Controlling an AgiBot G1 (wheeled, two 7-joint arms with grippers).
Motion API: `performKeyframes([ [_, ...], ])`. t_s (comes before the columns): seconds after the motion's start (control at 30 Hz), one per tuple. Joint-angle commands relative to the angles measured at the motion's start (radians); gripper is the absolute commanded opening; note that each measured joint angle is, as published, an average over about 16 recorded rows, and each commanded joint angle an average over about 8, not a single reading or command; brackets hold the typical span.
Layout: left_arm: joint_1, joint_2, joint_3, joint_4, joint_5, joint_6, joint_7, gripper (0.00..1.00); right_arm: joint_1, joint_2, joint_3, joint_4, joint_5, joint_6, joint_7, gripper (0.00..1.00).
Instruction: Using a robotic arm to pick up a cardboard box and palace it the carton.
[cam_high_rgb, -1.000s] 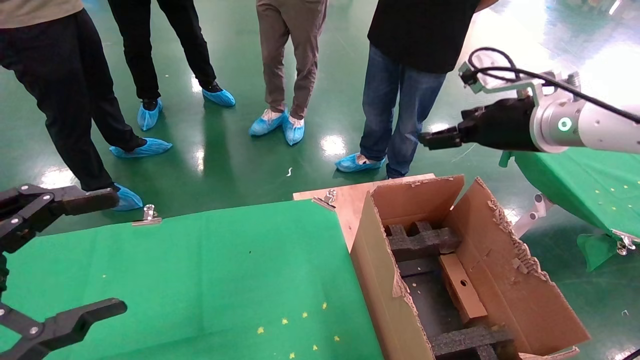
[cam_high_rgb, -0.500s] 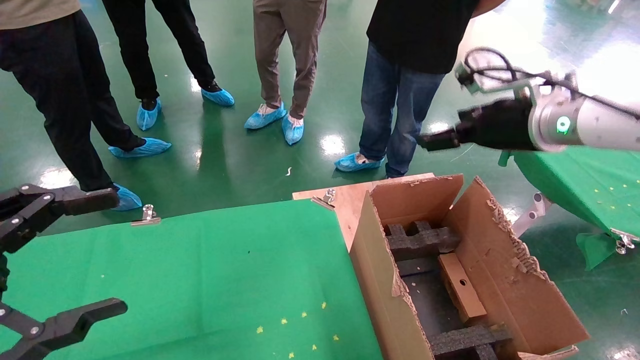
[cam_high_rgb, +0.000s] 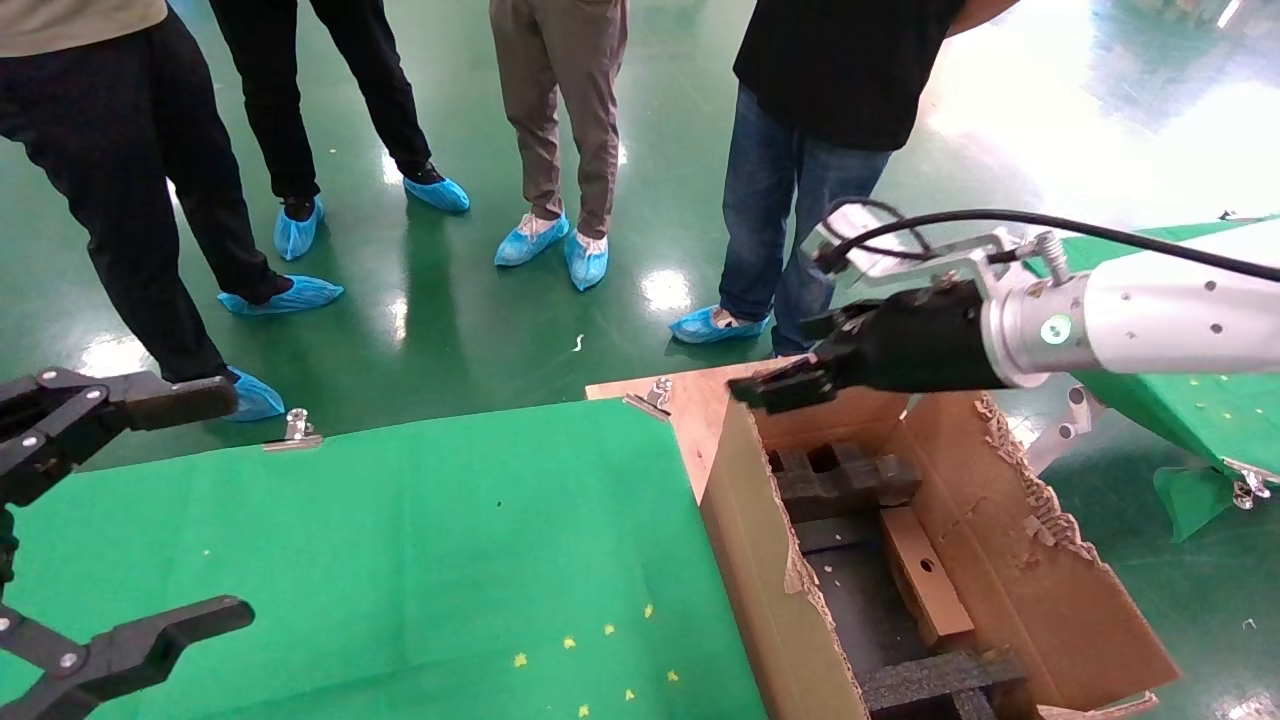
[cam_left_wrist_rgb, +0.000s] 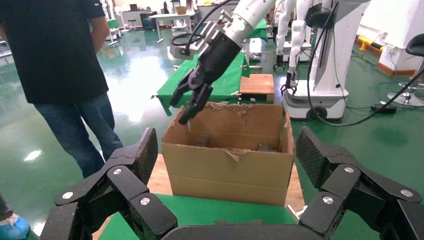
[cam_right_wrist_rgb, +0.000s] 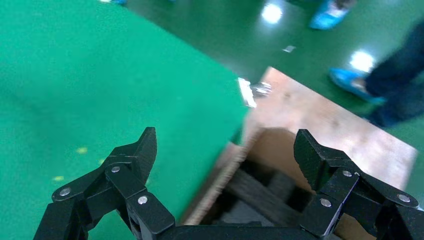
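Observation:
The small cardboard box (cam_high_rgb: 925, 575) lies inside the carton (cam_high_rgb: 1010, 570), leaning against its right wall between black foam inserts (cam_high_rgb: 845, 480). The white robotic arm's black right gripper (cam_high_rgb: 775, 390) hovers over the carton's far left corner, open and empty. Its wrist view shows the open gripper (cam_right_wrist_rgb: 226, 142) above the carton edge (cam_right_wrist_rgb: 220, 180) and the foam (cam_right_wrist_rgb: 260, 190). My left gripper (cam_high_rgb: 238, 503) stays open and empty at the table's near left. In the left wrist view it (cam_left_wrist_rgb: 227, 150) faces the carton (cam_left_wrist_rgb: 227, 170), with the right gripper (cam_left_wrist_rgb: 187, 102) above it.
A green cloth (cam_high_rgb: 400, 540) covers the table, held by metal clips (cam_high_rgb: 298, 428). The carton stands on a wooden board (cam_high_rgb: 690, 400). Several people in blue shoe covers (cam_high_rgb: 540, 245) stand beyond the table. Another green table (cam_high_rgb: 1190, 400) is at the right.
The right arm has swung down and to the left, from high beyond the carton to just over its far left corner. The left gripper and the cardboard box have not moved.

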Motion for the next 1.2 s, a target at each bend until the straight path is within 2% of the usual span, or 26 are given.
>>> performKeyframes([
  [0.03,0.000,0.000,0.000,0.000,0.000,0.000,0.000,1.00,-0.031,-0.005,0.042,-0.002,0.036,-0.025,-0.045,1.00],
  [1.2,0.000,0.000,0.000,0.000,0.000,0.000,0.000,1.00,-0.569,-0.097,0.776,-0.045,0.676,-0.456,-0.845,1.00],
])
